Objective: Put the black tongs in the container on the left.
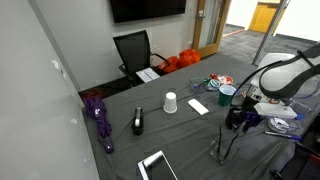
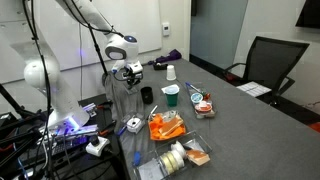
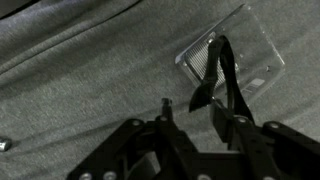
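Observation:
My gripper [image 1: 238, 118] hangs over the near right part of the grey table and also shows in an exterior view [image 2: 128, 75]. In the wrist view my gripper [image 3: 192, 108] is opening above the near ends of the black tongs [image 3: 225, 70]. The tongs' two thin arms run away from the jaws, and their joined end lies over a clear rectangular container [image 3: 250, 45] on the table. In an exterior view the tongs [image 1: 228, 145] slant down below the gripper as thin dark lines.
A white cup [image 1: 170, 102], a black cup [image 1: 138, 123] and a teal cup [image 1: 227, 95] stand on the table [image 1: 120, 150]. A purple umbrella [image 1: 98, 115] lies at its far side, and a tablet [image 1: 157, 165] lies near the edge. Orange items [image 2: 165, 125] sit on the table.

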You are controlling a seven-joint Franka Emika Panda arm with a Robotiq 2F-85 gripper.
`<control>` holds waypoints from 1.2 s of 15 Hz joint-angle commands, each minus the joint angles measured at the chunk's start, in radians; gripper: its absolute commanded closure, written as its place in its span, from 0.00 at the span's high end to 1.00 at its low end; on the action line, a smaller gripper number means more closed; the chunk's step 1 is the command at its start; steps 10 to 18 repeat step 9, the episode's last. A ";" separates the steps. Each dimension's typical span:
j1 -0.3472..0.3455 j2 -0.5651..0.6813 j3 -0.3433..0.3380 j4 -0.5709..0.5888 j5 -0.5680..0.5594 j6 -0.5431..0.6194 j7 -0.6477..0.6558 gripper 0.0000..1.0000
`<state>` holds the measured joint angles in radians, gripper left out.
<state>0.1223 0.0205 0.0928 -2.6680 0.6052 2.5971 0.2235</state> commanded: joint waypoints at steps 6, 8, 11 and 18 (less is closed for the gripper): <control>-0.060 -0.251 -0.067 -0.074 -0.124 -0.078 -0.103 1.00; -0.069 -0.318 -0.089 -0.089 -0.155 -0.089 -0.126 1.00; -0.077 -0.346 -0.098 -0.093 -0.179 -0.102 -0.128 1.00; -0.077 -0.346 -0.098 -0.093 -0.179 -0.102 -0.128 1.00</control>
